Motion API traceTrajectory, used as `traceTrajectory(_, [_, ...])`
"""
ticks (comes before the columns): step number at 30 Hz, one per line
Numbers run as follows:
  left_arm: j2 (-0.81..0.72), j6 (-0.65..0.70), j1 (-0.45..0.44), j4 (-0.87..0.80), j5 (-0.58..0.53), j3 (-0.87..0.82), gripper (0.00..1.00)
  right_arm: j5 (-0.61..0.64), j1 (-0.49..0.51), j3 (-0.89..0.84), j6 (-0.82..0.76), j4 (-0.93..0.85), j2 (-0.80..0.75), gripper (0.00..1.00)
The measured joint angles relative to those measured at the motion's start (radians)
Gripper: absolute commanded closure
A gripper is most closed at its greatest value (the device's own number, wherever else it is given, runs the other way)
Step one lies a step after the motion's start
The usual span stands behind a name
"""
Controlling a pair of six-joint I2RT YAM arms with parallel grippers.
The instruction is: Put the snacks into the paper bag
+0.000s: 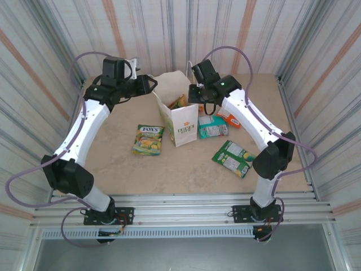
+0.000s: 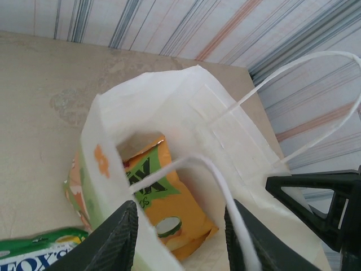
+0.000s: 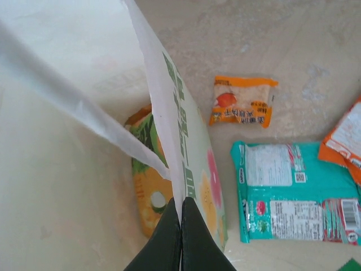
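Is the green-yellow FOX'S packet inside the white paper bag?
No, the FOX'S packet lies flat on the table outside the paper bag, to its left in the overhead view.

The beige, mottled tabletop [image 1: 113, 169] carries a white paper bag [image 1: 181, 121], which stands upright a little behind its middle. Left of the bag a green-yellow FOX'S packet [image 1: 149, 139] lies flat, near it but apart. Just beside the bag on the right lies a teal packet [image 1: 213, 127], with an orange-white packet [image 1: 230, 118] touching its far side, a small orange packet [image 3: 242, 100] behind it, and a dark green packet [image 1: 234, 158] nearer the front edge.
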Motion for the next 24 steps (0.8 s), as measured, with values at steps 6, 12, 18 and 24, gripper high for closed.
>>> traceTrajectory(6, [-0.047, 0.000, 0.000, -0.017, 0.000, -0.031, 0.53, 0.035, 0.032, -0.106, 0.090, 0.034, -0.068, 1.00])
traceTrajectory(12, [-0.089, 0.002, 0.000, -0.042, -0.008, -0.059, 0.51, 0.043, 0.080, -0.141, 0.145, 0.061, -0.088, 0.90])
traceTrajectory(18, [-0.130, 0.008, 0.000, -0.077, -0.026, -0.085, 0.46, 0.056, 0.086, -0.148, 0.173, 0.065, -0.113, 0.58])
traceTrajectory(24, [-0.199, 0.011, 0.010, -0.121, -0.033, -0.116, 0.44, 0.052, 0.086, -0.151, 0.168, 0.071, -0.184, 0.52])
